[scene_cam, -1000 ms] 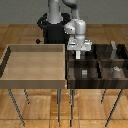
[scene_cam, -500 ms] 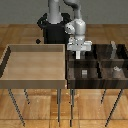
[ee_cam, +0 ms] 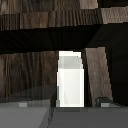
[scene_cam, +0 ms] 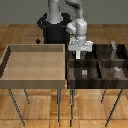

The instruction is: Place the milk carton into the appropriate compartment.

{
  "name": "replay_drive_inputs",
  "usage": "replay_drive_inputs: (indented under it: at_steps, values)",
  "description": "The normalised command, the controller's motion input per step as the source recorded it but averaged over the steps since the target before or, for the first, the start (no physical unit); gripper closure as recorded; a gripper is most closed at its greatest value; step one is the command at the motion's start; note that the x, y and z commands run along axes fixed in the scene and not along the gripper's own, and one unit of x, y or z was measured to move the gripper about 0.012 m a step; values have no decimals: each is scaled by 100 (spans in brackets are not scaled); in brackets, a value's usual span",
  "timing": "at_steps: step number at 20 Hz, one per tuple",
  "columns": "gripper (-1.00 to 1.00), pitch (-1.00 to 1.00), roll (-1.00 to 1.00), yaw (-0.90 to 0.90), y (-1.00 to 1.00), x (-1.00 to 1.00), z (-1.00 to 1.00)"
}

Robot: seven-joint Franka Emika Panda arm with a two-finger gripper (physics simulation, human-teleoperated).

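- White-topped and pale, the milk carton [ee_cam: 70, 80] stood upright between your gripper's jaws, which were open as far as the wrist view showed.
- You had it resting in the dark striped-wood tray [scene_cam: 71, 75], in a far cell towards the exterior view's left.
- Your carton was lifted and carried across; lowering and releasing were done.
- The compartment [scene_cam: 85, 73] with the short grey block [scene_cam: 84, 73] lay nearer the camera, but you did not need to shift.
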Motion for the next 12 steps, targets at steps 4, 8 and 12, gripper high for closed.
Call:
replay_drive_inputs:
  at_steps: [4, 8, 12]
  values:
    - [-100, 0, 0, 0, -25, 0, 0]
    - [-100, 0, 0, 0, 0, 0, -50]
    - [-100, 0, 0, 0, 0, 0, -100]
